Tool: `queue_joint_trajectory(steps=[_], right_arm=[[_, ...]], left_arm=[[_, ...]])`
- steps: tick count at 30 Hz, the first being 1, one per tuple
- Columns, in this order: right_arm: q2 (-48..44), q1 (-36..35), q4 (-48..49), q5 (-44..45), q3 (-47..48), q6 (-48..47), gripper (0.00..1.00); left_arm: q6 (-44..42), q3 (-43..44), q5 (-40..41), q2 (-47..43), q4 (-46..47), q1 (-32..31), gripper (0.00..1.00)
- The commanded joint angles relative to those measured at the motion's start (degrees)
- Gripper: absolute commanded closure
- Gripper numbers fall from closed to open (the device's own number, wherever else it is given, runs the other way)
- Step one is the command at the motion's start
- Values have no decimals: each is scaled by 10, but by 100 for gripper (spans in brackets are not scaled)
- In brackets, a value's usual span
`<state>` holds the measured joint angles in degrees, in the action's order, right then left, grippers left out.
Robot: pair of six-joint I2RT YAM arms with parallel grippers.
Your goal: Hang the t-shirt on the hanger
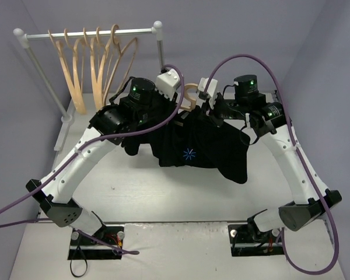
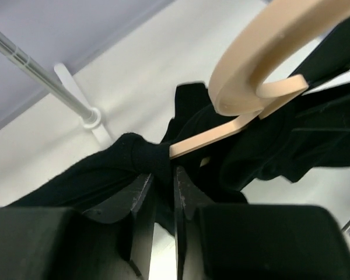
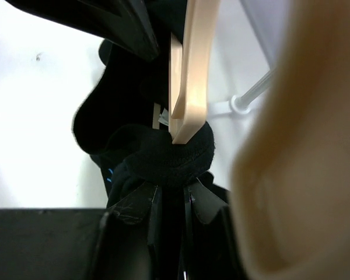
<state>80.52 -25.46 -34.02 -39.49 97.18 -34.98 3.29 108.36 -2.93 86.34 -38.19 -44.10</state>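
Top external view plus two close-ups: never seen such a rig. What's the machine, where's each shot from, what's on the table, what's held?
Two white robot arms are bolted at the near edge of a pale table. The wide picture is from a fixed camera above and behind them; each close-up is from a wrist camera looking past its own fingers. Between them hangs a black fabric t-shirt over a pale tan wooden hanger. The right gripper is pinched shut on bunched cloth. The left gripper shows narrow jaws, cloth at the tips; grip unclear. A metal rack of spare hangers stands back left.
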Motion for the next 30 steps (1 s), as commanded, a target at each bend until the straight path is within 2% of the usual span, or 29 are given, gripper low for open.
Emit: queue_joint_trajectory(steps=[1,4,10,12,15,23,30], right_arm=[[-39,10,53,-45,-13,-21,100],[-38,25,52,-70,-20,-29,100],[-36,32,51,-94,-28,-46,100],[-37,32,51,-107,-31,-51,100],[-39,32,51,-115,-35,-58,100],[-42,32,50,-126,-49,-67,100],[-38,32,50,-142,-52,-68,100]], left_arm=[[-47,5,12,-57,41,12,74],[-81,8,-41,-68,33,47,65],[-148,18,-212,-80,15,156,59],[-182,33,-291,-69,-15,193,59],[-256,66,-387,-42,-89,215,57],[-297,85,-498,4,-151,216,56],[-337,43,-483,3,-153,211,56]])
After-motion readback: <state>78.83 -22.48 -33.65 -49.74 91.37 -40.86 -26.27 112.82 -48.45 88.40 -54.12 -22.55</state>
